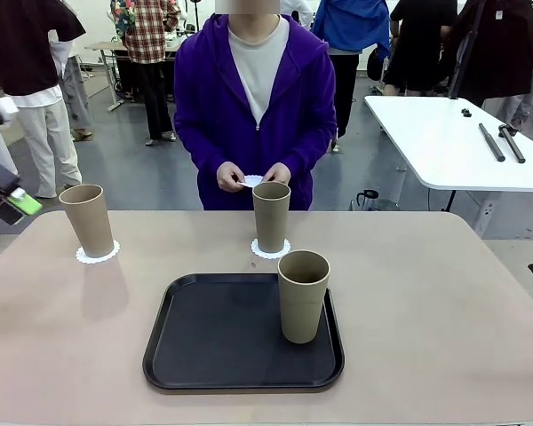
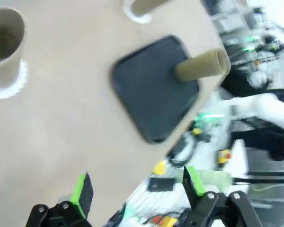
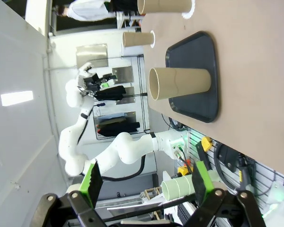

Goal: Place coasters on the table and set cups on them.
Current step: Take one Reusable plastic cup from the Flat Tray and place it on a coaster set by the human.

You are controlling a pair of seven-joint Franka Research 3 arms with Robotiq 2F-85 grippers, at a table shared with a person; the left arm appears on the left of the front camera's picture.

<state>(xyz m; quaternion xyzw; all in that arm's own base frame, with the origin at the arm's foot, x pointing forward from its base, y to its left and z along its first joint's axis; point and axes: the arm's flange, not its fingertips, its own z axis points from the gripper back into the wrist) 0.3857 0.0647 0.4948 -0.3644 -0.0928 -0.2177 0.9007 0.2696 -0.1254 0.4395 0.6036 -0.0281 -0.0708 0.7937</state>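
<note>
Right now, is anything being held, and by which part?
The left gripper and right gripper are open, empty. The person's hands hold a thin white scalloped coaster by its edges.

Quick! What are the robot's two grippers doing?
Left gripper: open, holding nothing.
Right gripper: open, holding nothing.
Person's hands: holding a white coaster.

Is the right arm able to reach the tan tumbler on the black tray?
Probably yes: the tan tumbler stands alone on the black tray, toward its right side, open right gripper facing it.

Tan cups [image 1: 303, 295], white coasters [image 1: 98, 255], black tray [image 1: 218, 337]
</note>
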